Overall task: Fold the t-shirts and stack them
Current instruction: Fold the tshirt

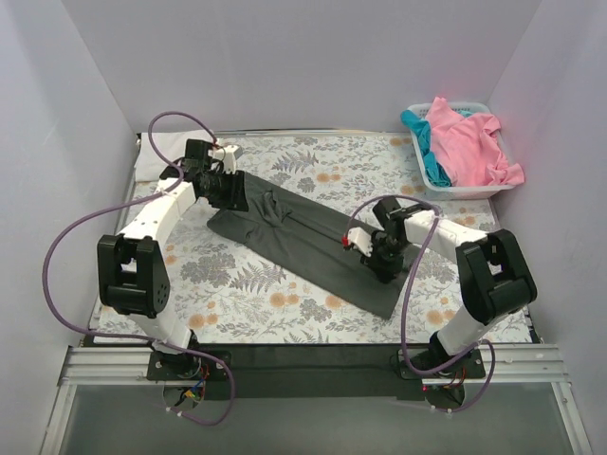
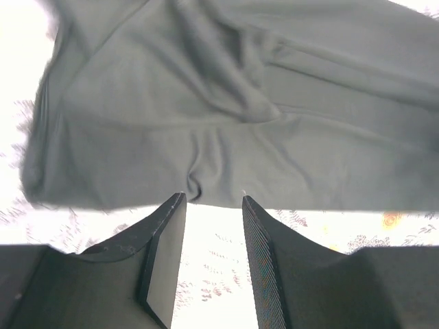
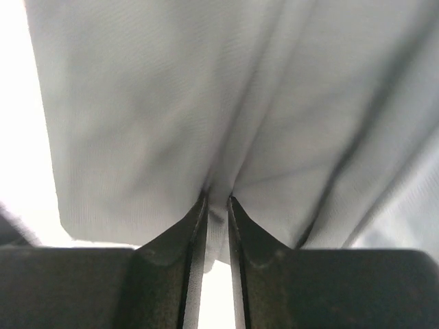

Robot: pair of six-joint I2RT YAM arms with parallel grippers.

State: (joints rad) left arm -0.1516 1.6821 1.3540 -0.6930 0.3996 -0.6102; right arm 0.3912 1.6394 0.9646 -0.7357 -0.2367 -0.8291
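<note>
The dark charcoal t-shirt [image 1: 303, 242] lies in a long diagonal strip across the floral table cloth. My left gripper [image 1: 235, 194] is at its far left end. In the left wrist view it [image 2: 213, 197] is open and empty, its tips just short of the shirt's edge [image 2: 240, 123]. My right gripper [image 1: 377, 258] is low over the shirt's near right end. In the right wrist view it [image 3: 217, 200] is part open around a fold of the shirt [image 3: 171, 103]. The pink t-shirt [image 1: 469, 142] and the teal t-shirt [image 1: 429, 156] lie in the basket.
The white plastic basket [image 1: 474, 190] stands at the back right corner. A white folded cloth [image 1: 163, 150], perhaps the white t-shirt, lies at the back left by the wall. The floral table cloth [image 1: 285, 294] covers the table. Walls close in on three sides.
</note>
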